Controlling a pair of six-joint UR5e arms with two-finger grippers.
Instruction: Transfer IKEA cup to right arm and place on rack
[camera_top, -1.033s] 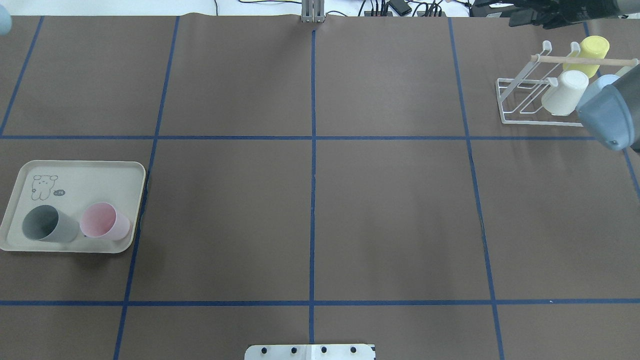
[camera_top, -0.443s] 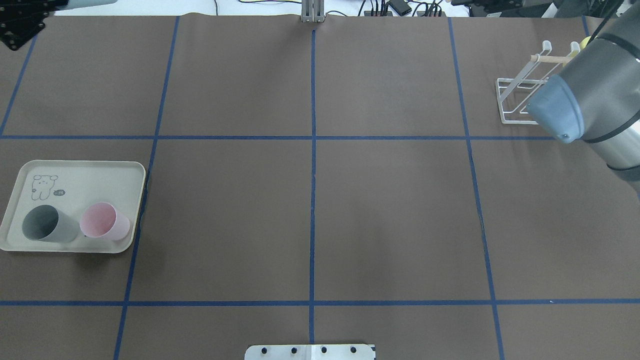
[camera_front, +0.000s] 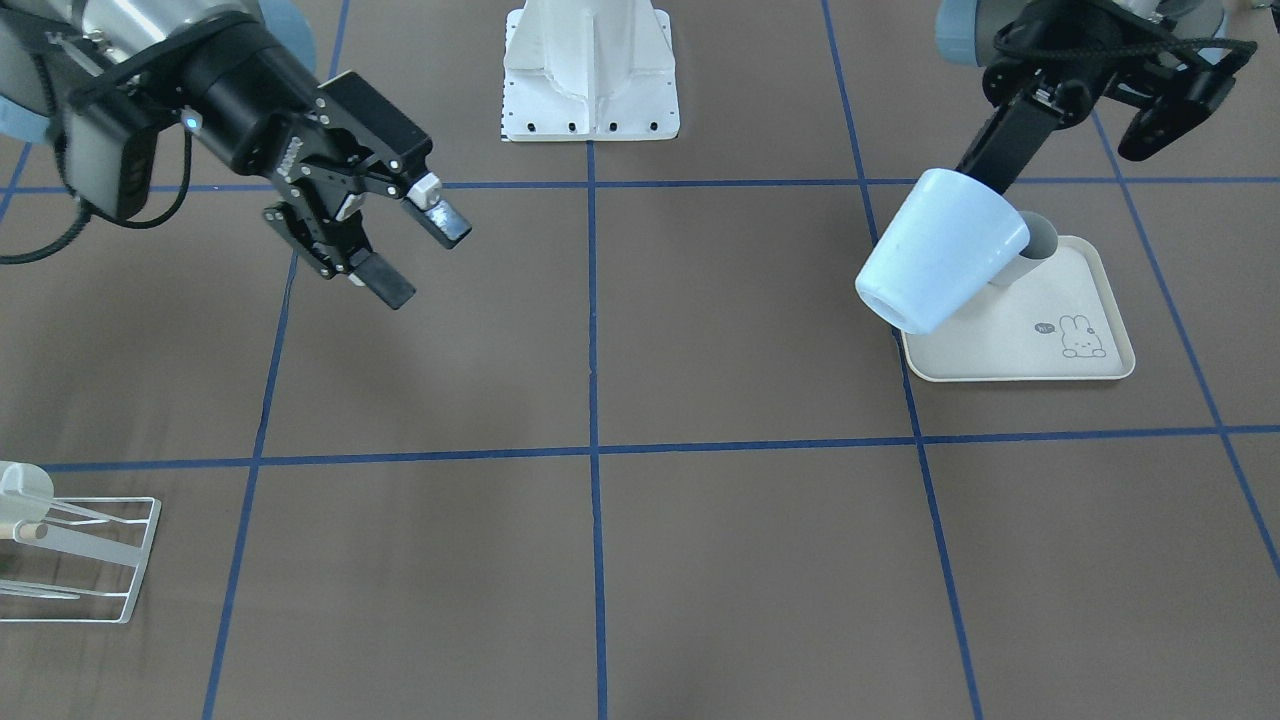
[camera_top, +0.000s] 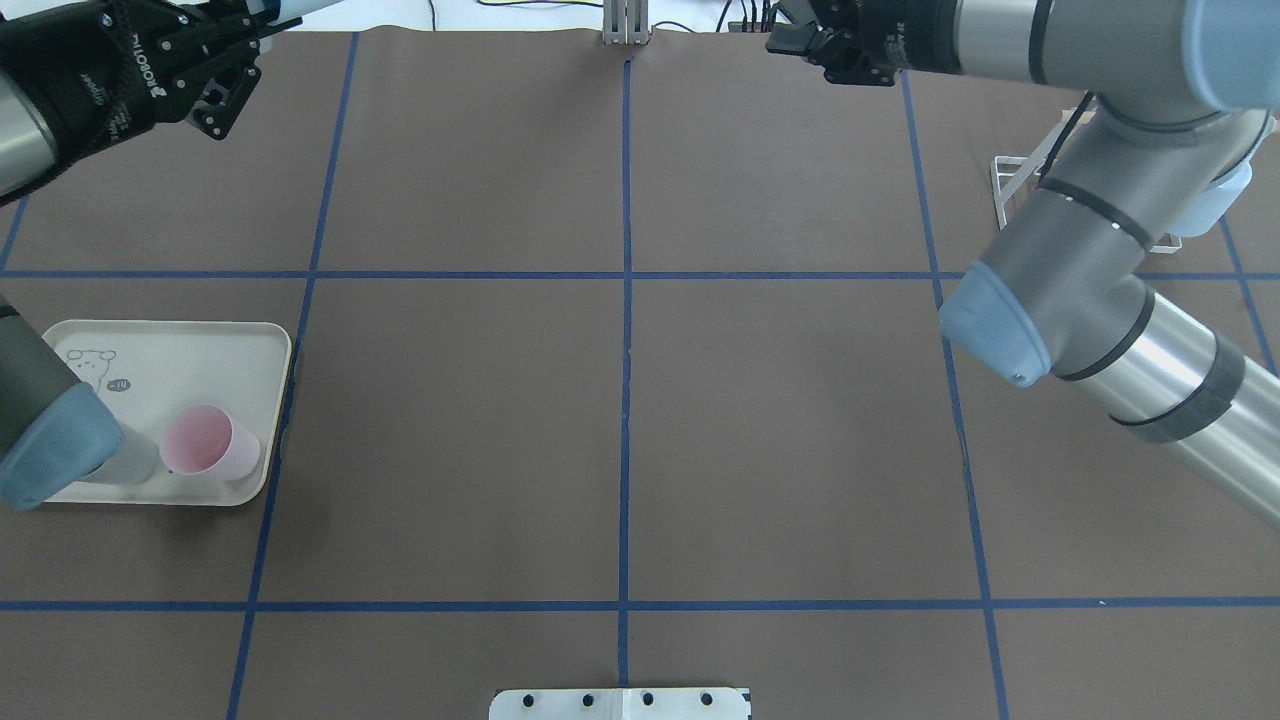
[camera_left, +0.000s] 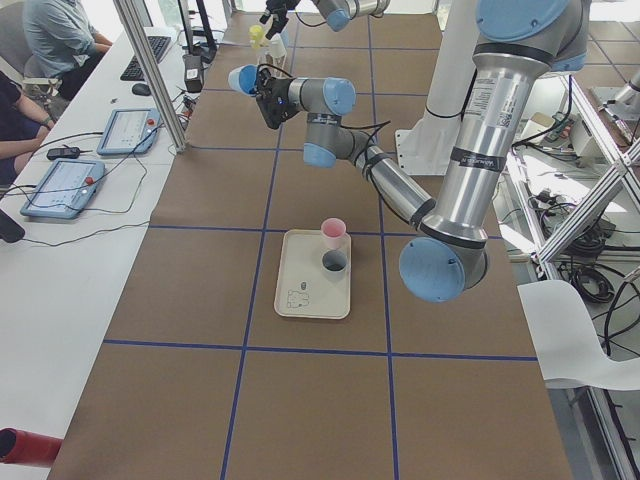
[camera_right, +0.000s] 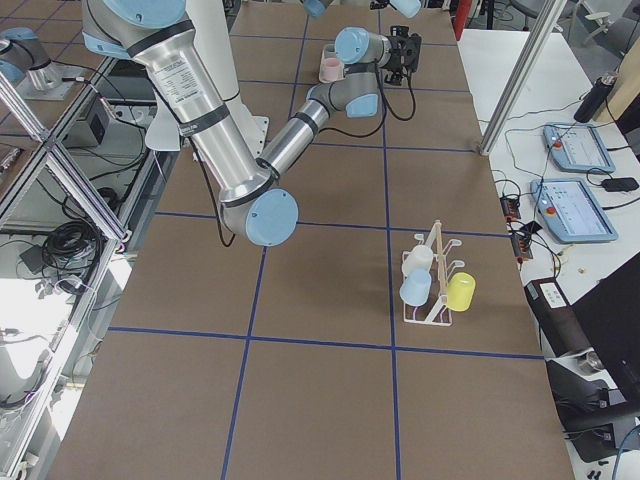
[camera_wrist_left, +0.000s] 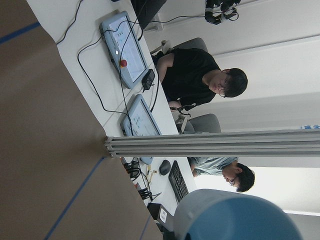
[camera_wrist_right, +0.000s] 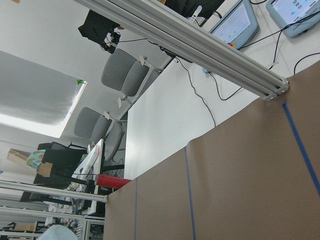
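Front view: gripping cup (camera_front: 940, 255) at rim with left gripper (camera_front: 1003, 180), base tilted toward 8 o'clock. At 9 o'clock, well apart, jaws spread: right gripper (camera_front: 418, 258).

We see the IKEA cup (camera_front: 940, 250), pale blue and plain, hanging clear of the worktop (camera_front: 700, 330) on the robot's left side. It is tilted, with its base pointing down and away from the left tool (camera_front: 1060, 165) and its mouth towards it. It is gripped by the rim, pinched between the left tool's two fingers. The right arm (camera_top: 1085, 215), silver-grey with light-blue caps, bends at the elbow and stretches over the worktop. Its black right tool (camera_front: 415, 255) has its fingers spread, well apart from the cup. The rack (camera_right: 433, 250), white wire with a wooden dowel, stands upright at the worktop's right end.
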